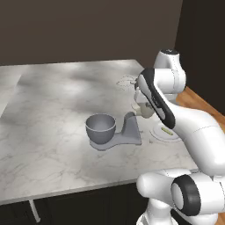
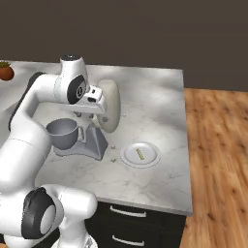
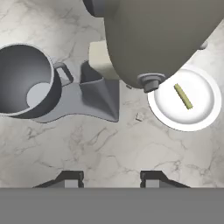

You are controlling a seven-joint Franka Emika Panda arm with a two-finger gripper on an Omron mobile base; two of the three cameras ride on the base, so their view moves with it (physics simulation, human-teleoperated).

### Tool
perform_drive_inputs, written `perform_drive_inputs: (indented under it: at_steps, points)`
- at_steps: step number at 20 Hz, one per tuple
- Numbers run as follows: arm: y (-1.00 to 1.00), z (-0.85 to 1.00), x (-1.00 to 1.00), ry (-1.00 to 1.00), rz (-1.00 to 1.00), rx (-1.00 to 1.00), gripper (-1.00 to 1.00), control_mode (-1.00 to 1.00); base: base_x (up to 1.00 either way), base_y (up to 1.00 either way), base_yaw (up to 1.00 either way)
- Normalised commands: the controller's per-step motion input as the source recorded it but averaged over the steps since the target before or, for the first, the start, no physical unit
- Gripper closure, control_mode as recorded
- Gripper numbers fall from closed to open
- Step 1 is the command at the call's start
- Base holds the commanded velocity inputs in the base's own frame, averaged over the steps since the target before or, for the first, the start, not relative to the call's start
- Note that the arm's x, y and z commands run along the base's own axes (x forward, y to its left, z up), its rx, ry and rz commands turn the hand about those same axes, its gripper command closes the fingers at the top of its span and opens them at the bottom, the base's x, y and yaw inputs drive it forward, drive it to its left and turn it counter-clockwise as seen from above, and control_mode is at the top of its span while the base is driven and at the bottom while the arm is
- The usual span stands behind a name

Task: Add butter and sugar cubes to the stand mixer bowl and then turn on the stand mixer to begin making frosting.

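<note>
**Q:** Where is the butter?

**Me:** The butter [image 3: 183, 96] lies on the white plate [image 3: 205, 116], ahead of my gripper [image 3: 113, 178] and off to one side in the hand view. Nothing touches it. My fingertips [image 3: 70, 178] stand apart with only bare marble counter [image 3: 109, 148] between them, so I hold nothing.

**Q:** And the bowl?

**Me:** The stand mixer bowl [image 3: 26, 81] sits on the mixer's grey base, ahead of me on the other side from the plate. I look straight into it and see only its pale floor, so I judge it empty.

**Q:** The mixer?

**Me:** The stand mixer [image 2: 99, 121] has its cream head tilted back, close under my hand and between me and the plate. A few small pale bits [image 3: 139, 117] lie on the counter just beside the plate, nearer to me than the butter; they may be the sugar cubes, but they are too small to be sure.

**Q:** So how far along are you?

**Me:** By my reading, nothing is done yet. Butter into the bowl, sugar into the bowl, then switching on all remain.
</note>
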Motion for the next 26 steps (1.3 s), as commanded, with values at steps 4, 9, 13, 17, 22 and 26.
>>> perform_drive_inputs:
  at_steps: [4, 9, 13, 17, 22, 26]
  points:
    - [0.0, 0.0, -0.03, 0.0, 0.0, 0.0, -1.0, 1.0, 0.0, 0.0, 0.0]
    - [0.0, 0.0, 0.0, 0.0, 0.0, 0.0, -1.0, 1.0, 0.03, 0.51, 0.0]
    - [0.0, 0.0, 0.0, 0.0, 0.0, 0.0, -1.0, 1.0, 0.14, 0.78, 0.0]
    - [0.0, 0.0, 0.0, 0.0, 0.0, 0.0, -1.0, 1.0, 0.17, 0.66, 0.0]
    - [0.0, 0.0, 0.0, 0.0, 0.0, 0.0, -1.0, 1.0, 0.36, 0.4, 0.0]
    - [0.0, 0.0, 0.0, 0.0, 0.0, 0.0, -1.0, 1.0, 0.55, 0.23, 0.0]
